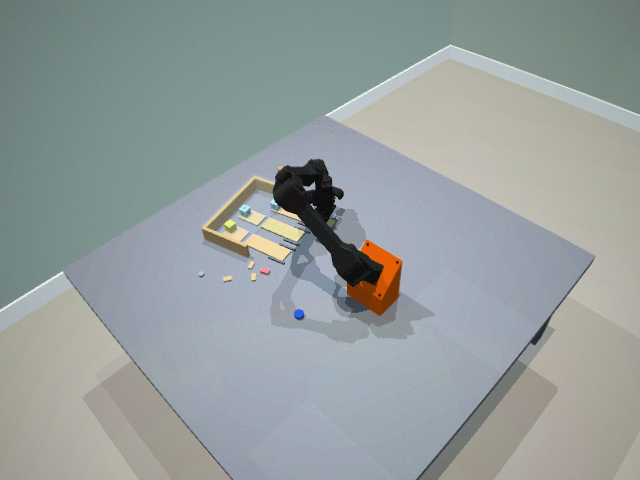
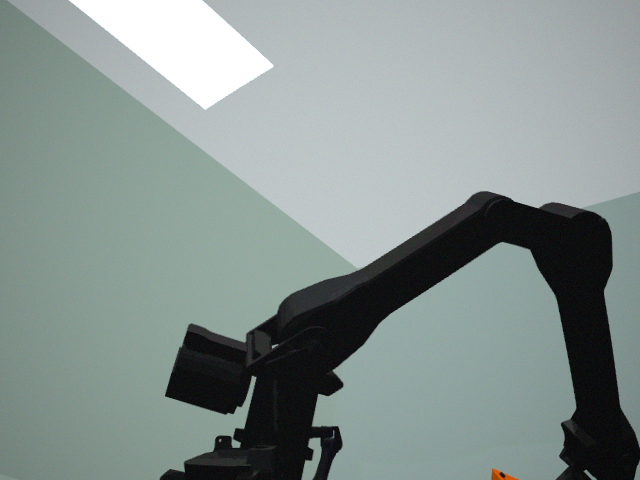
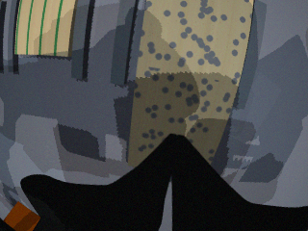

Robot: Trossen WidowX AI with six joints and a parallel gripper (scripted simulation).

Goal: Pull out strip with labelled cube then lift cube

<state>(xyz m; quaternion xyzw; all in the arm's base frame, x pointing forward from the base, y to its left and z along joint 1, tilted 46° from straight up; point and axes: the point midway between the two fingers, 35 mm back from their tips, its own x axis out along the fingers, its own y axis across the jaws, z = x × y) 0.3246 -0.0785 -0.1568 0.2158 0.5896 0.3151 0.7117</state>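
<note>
My gripper [image 1: 327,215] [image 3: 175,141] is shut, its tips over the near end of the spotted strip [image 3: 192,43]; whether they touch it I cannot tell. A light blue cube [image 1: 274,205] sits on a strip [image 1: 286,213] partly hidden by the arm. The green-lined strip [image 1: 282,229] [image 3: 45,29] has a gap behind it, then a separate piece [image 1: 254,218] bearing another light blue cube [image 1: 244,210]. The plain strip [image 1: 268,247] also has a gap before a piece [image 1: 237,234] with a yellow-green cube [image 1: 230,225]. Labels are too small to read.
A low wooden wall [image 1: 224,243] encloses the cubes. Dark rails [image 1: 276,260] [image 3: 84,43] run between strips. Outside lie a red block [image 1: 264,271], several small wooden blocks, a grey disc [image 1: 201,274] and a blue disc [image 1: 298,314]. The orange base [image 1: 390,281] stands at the right.
</note>
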